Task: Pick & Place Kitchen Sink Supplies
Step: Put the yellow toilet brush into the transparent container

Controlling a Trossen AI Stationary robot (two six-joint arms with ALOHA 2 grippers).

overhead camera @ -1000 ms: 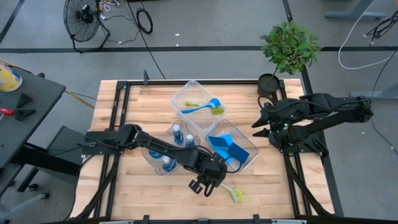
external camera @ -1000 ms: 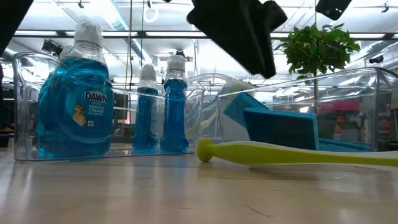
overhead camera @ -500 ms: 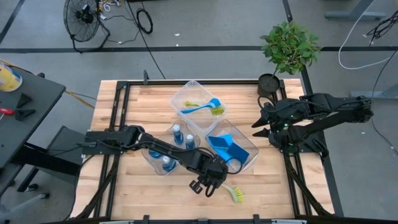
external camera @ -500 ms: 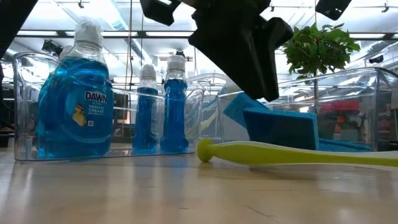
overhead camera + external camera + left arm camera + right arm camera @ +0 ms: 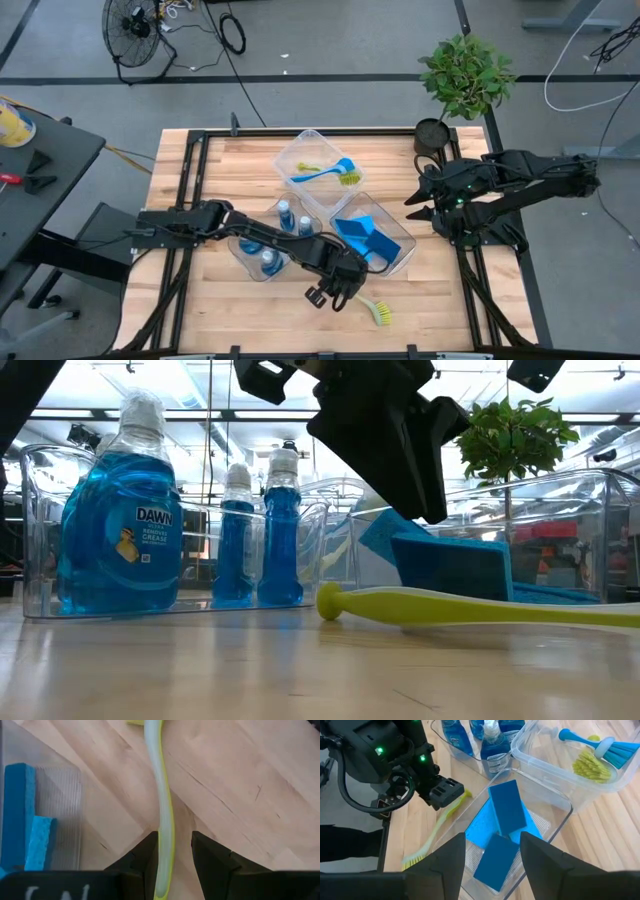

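Left hand (image 5: 174,851) hangs over the yellow-green brush (image 5: 161,805), fingers (image 5: 145,857) apart w/ the handle running between them; nothing clamped yet. The brush lies flat on the desk (image 5: 200,300), its bristle head (image 5: 382,314) beyond the hand's far end, away from the arm. The sponge bin (image 5: 400,236) sits just beside the hand on one side, the bottle bin (image 5: 240,262) back along its arm.

Risks, as I judge them:

- Handle is thin, round and curved. In the left wrist view it sits nearer one finger than the other, so closing as-is could roll it or kick it sideways instead of pinching it.
- Grip lands near the tail of the handle, far from the bristle head. Once lifted the heavy end prob. droops and the brush may pivot in the grip, or slip out.
- Low view shows the hand (image 5: 400,435) above the handle (image 5: 470,607) (gap is clear there). Closing too high means grabbing air; going too low jams fingertips into the desk.
- Sponge bin wall is close: a swing w/ a drooping brush could clip the rim, nudging the bin or the sponges (image 5: 506,812) in it.

Right hand (image 5: 420,203) waits well apart at the far edge of the desk, fingers (image 5: 447,862) spread, empty; no conflict unless it moves in.
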